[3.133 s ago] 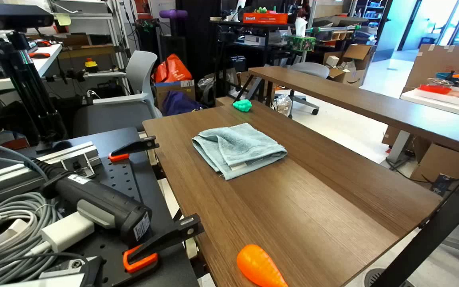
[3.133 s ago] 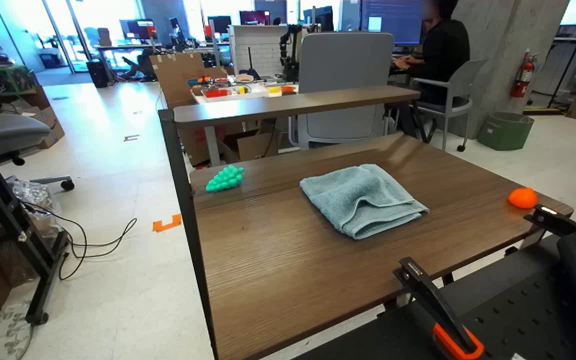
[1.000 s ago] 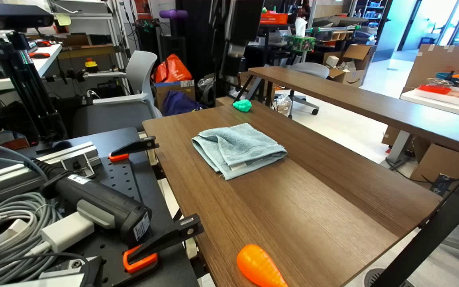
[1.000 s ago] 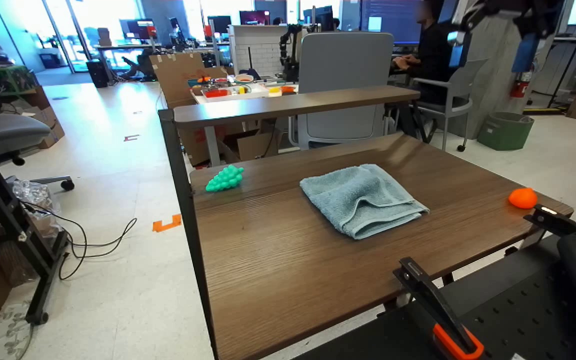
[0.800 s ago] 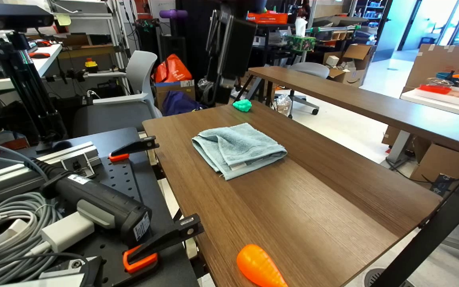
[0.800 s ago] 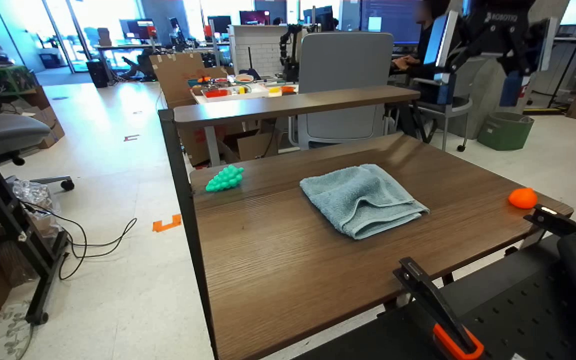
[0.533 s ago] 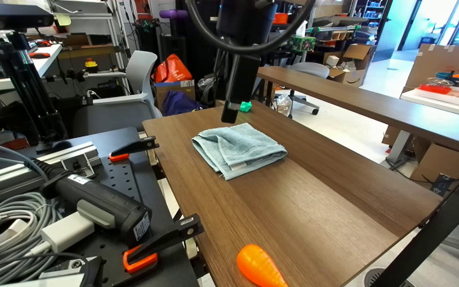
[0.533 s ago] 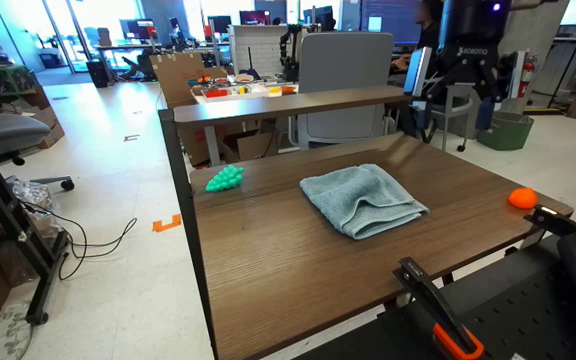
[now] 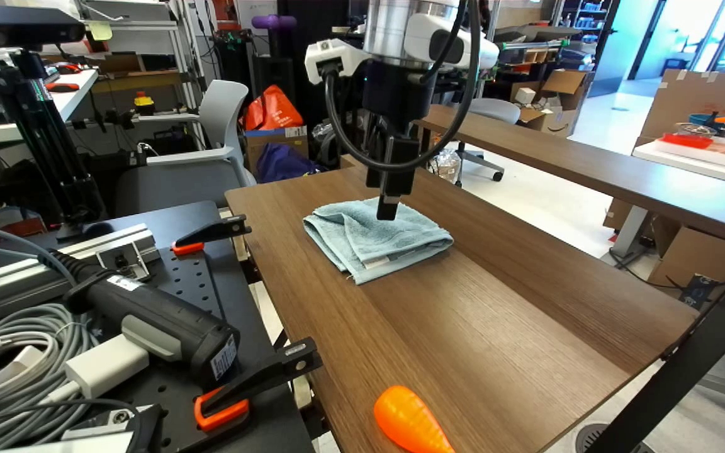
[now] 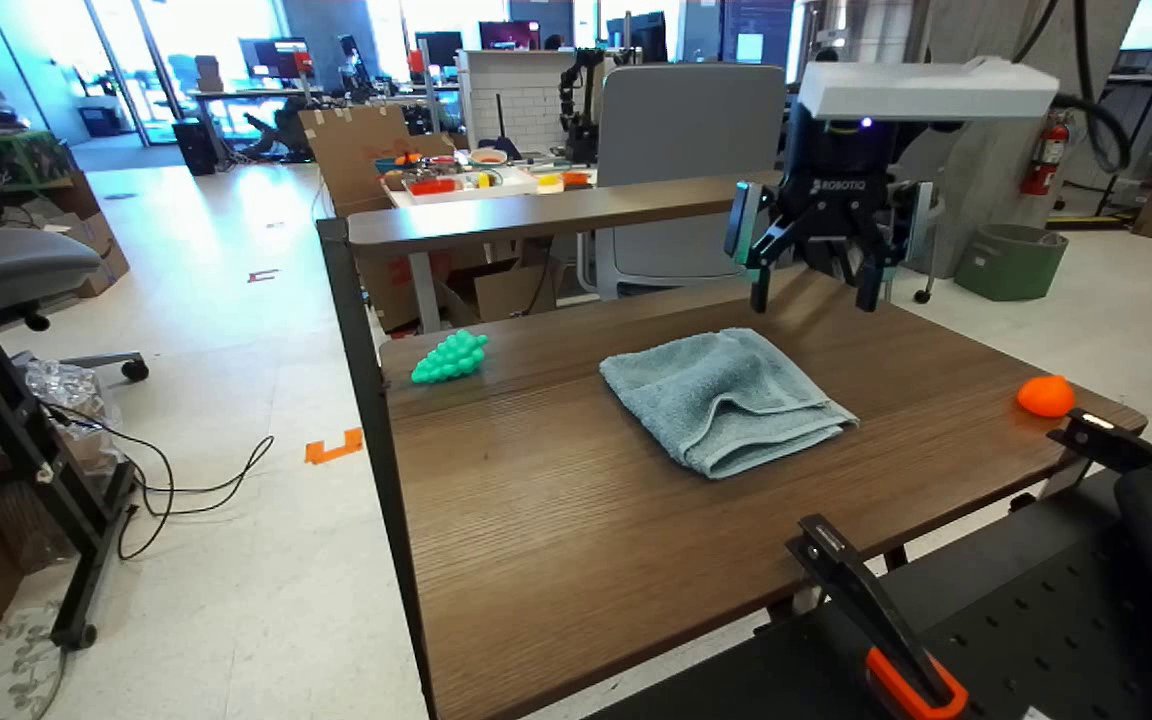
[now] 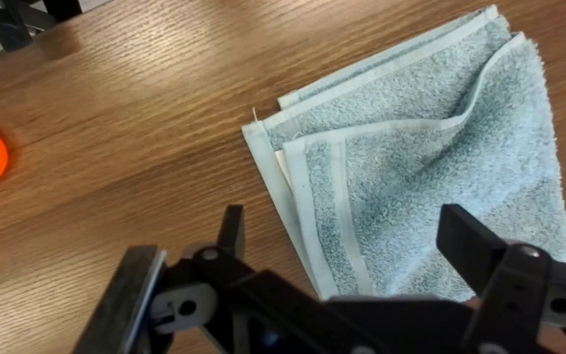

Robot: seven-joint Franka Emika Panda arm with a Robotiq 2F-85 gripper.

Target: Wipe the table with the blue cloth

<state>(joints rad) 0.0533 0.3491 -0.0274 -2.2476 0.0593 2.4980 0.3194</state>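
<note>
The tabletop point(image 10: 536, 560) bears the blue cloth point(image 10: 721, 400), fingers point(image 10: 760, 289) hanging apart clear of it, presumably to pinch a fold.

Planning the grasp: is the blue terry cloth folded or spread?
Folded: in the wrist view, the blue terry cloth shows stacked layers with offset hems.

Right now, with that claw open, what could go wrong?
The gripper might pinch only an edge: the wrist view shows one finger over the blue cloth, the other over the table beside it. The cloth lies folded, so just one layer might lift. Wiping might knock the orange object or green object off; both sit near edges.
</note>
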